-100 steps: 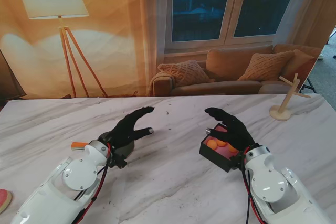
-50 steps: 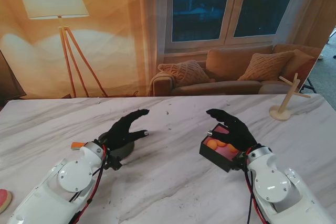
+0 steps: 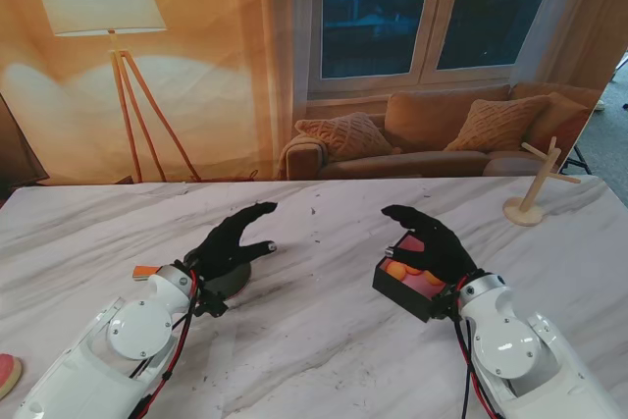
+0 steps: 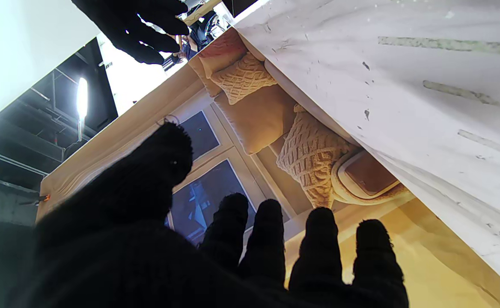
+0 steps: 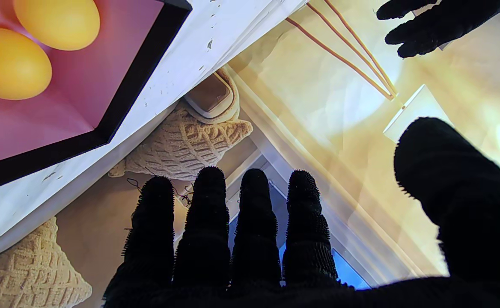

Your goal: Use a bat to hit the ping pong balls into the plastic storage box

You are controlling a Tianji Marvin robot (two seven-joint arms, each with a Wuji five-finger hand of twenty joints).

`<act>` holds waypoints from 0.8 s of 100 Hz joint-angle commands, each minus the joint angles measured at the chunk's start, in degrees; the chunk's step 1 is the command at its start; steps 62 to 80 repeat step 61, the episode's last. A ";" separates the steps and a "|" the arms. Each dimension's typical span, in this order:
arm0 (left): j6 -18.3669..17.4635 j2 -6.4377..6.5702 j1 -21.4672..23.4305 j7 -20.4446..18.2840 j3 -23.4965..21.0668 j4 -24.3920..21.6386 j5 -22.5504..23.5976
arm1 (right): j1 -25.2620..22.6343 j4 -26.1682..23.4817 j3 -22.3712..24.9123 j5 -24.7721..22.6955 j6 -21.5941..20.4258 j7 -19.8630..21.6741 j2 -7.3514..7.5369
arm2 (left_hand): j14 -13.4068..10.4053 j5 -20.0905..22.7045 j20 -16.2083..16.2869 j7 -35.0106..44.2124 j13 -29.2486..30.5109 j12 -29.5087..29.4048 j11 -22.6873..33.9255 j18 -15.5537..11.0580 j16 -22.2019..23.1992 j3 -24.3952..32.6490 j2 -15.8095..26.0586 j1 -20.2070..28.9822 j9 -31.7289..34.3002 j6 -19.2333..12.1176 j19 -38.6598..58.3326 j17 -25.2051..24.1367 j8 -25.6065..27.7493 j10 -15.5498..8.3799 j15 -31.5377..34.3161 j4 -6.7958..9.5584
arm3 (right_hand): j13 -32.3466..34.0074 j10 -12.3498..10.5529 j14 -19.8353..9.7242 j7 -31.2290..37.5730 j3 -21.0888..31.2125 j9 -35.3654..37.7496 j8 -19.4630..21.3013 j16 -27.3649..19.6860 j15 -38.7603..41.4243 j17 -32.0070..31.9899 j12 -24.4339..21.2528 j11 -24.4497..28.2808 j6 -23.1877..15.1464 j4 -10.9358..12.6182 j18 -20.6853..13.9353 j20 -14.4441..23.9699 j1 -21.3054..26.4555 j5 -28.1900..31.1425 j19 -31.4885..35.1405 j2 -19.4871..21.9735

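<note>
While the storage box (image 3: 410,287) with orange balls (image 3: 397,269) sits under the empty, spread right hand (image 3: 427,242), the bat (image 3: 221,280) lies beneath the equally empty, spread left hand (image 3: 231,240), handle (image 3: 146,272) pointing left.

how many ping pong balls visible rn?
2 clear in the right wrist view: ball one and ball two, side by side in the storage box. The right hand covers part of the box, so more may be hidden.

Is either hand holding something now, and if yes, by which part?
No. The left hand and the right hand are both open with fingers spread, above the table.
</note>
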 commanded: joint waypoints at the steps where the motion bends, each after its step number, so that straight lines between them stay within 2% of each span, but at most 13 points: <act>1: -0.14 -0.03 0.53 -0.98 -0.38 -0.55 -0.16 | -0.04 0.07 -0.17 0.26 0.19 0.63 -0.11 | -1.69 -0.31 -0.68 -0.53 -0.94 -0.79 -0.37 -2.34 -0.47 -0.89 -0.38 -0.88 -0.29 -1.40 -1.09 -0.22 -0.30 -1.46 -0.05 -0.49 | -0.45 -0.76 -0.66 0.33 0.97 -1.69 0.20 0.05 -0.25 -0.32 -0.56 0.63 0.40 1.59 -1.87 0.64 -1.87 -2.34 -0.99 -1.32; 58: -0.94 0.68 1.19 -3.91 -1.44 -1.18 -0.93 | -0.33 -0.09 -0.10 0.48 -0.78 0.19 -0.19 | -1.74 -0.43 -1.31 -0.87 -0.79 -1.00 -0.77 -3.00 -0.86 0.31 -0.45 -0.10 -0.21 -1.65 -1.22 0.27 -0.30 -1.51 -0.20 0.20 | -0.59 -0.94 -0.52 0.68 -0.15 -2.09 -0.06 -0.01 -0.37 -0.50 -0.97 1.30 0.39 1.87 -1.54 0.82 -2.07 -2.49 -0.96 -0.35; 80: -0.91 0.68 1.18 -3.97 -1.45 -1.18 -0.96 | -0.35 -0.15 -0.11 0.48 -0.69 0.20 -0.19 | -1.67 -0.40 -1.34 -0.85 -0.78 -0.99 -0.76 -2.98 -0.87 0.47 -0.52 -0.07 -0.17 -1.60 -1.23 0.29 -0.28 -1.42 -0.19 0.26 | -0.58 -0.91 -0.57 0.68 -0.21 -2.18 -0.08 0.00 -0.38 -0.50 -1.03 1.20 0.41 1.89 -1.58 0.85 -2.08 -2.49 -0.96 -0.30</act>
